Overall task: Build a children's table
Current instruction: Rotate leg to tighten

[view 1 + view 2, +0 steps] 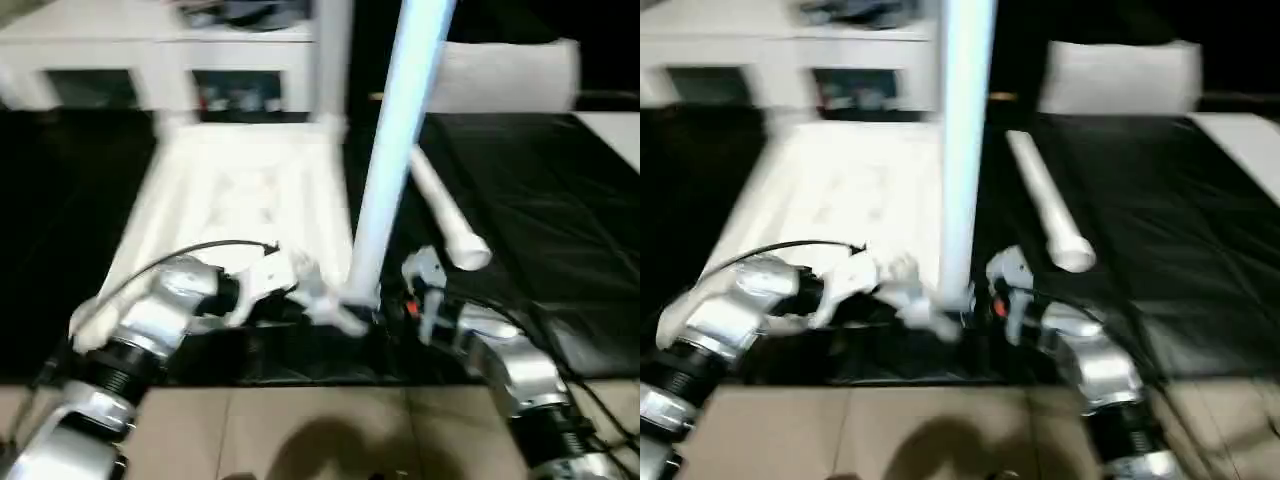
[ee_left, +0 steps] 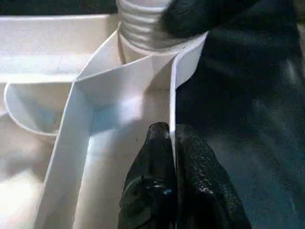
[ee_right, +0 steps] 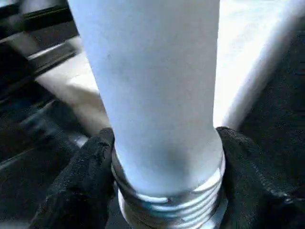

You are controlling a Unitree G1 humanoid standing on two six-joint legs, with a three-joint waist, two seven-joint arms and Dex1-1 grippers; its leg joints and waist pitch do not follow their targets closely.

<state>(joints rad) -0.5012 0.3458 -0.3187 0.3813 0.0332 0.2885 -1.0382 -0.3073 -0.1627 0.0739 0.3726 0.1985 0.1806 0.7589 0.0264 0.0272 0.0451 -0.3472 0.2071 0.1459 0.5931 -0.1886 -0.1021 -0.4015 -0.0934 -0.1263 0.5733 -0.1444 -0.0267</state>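
The children's table top [image 1: 240, 190] lies underside up on a black mat. One white leg [image 1: 395, 150] stands upright at the top's near right corner, with its threaded end [image 3: 167, 210] at the socket. My right gripper [image 3: 167, 143] is shut on this leg just above the thread, one black finger [image 3: 90, 162] on each side. My left gripper [image 2: 172, 133] is shut on the thin rim wall [image 2: 186, 62] of the top, close beside that corner. A second leg [image 1: 445, 215] lies loose on the mat to the right.
The black mat [image 1: 540, 200] spreads out to the right of the top. White shelving [image 1: 150, 60] stands at the back, with a white block [image 1: 510, 75] at the back right. Tiled floor [image 1: 300, 430] runs along the near edge.
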